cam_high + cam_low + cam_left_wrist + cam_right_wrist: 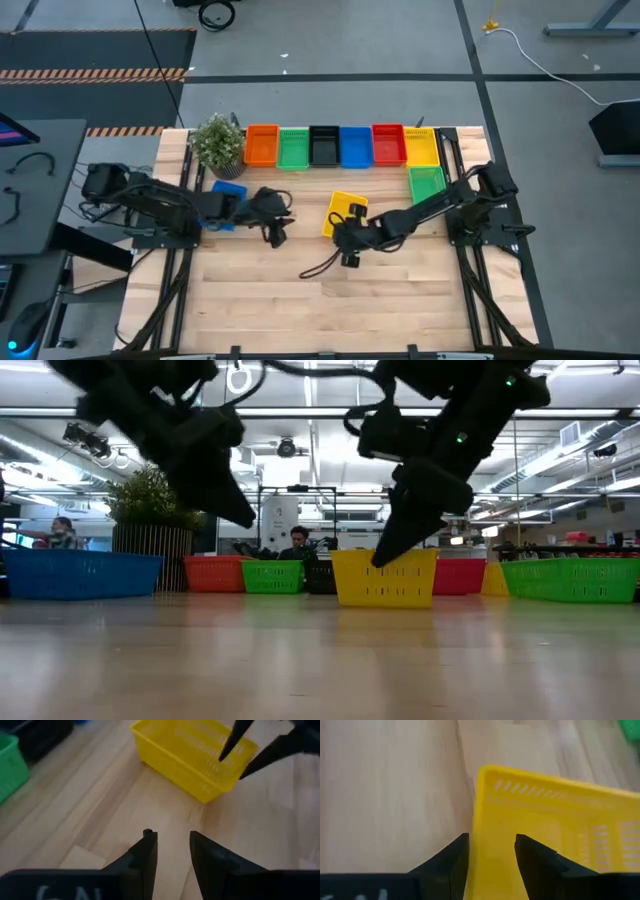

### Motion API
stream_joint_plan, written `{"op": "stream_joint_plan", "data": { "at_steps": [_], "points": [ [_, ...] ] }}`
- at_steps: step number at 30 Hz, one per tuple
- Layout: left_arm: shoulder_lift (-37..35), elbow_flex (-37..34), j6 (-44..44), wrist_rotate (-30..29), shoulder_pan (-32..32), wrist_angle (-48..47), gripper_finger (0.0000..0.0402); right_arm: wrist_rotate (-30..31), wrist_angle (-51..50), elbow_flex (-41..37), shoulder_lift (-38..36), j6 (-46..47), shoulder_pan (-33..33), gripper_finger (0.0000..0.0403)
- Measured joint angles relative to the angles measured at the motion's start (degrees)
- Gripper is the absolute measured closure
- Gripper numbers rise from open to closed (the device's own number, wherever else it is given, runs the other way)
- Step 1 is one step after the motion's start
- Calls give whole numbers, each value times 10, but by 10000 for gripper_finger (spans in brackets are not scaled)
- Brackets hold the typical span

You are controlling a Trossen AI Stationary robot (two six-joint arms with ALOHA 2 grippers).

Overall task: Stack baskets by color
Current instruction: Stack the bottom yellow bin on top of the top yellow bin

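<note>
A loose yellow basket (pixel 346 211) rests on its base at the table's middle, slightly turned. My right gripper (pixel 491 845) is open at the basket's near end, one finger outside its wall and one over its inside. My left gripper (pixel 172 837) is open above bare wood to the basket's left, holding nothing. A blue basket (pixel 228 192) sits by the left arm and a green basket (pixel 427 183) at the right. Orange (pixel 262 146), green, black, blue, red and yellow baskets (pixel 421 149) stand in a row along the far edge. My right gripper's fingers (pixel 234 741) slant down on either side of the yellow basket's end wall (pixel 482 795), near a corner. Whether they touch the wall, I cannot tell. The basket stands flat on the table.
A potted plant (pixel 217 140) stands at the far left corner, beside the orange basket. Bare wood spreads over the whole near half of the table (pixel 330 310). In the low view, people sit in the room beyond the table.
</note>
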Motion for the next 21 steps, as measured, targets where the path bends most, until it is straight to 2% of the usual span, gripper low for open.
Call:
{"op": "stream_joint_plan", "data": {
  "at_steps": [4,8,9,16,18,21],
  "points": [
    [2,-78,-28,-27,-18,166,283,-20,-32,11,11,-21,-10,280],
    [7,-121,-31,-28,-28,255,283,-25,-75,10,-12,-38,-12,379],
    [5,-126,-31,-28,-29,263,283,-24,-79,10,-23,-46,-12,388],
    [6,-129,-13,-29,-30,271,283,47,-250,9,-171,-126,22,394],
    [6,-129,-1,-29,-30,281,283,62,-311,9,-219,-135,7,394],
    [6,-129,8,-28,-30,289,283,68,-410,9,-281,-156,-48,394]
  ]
}}
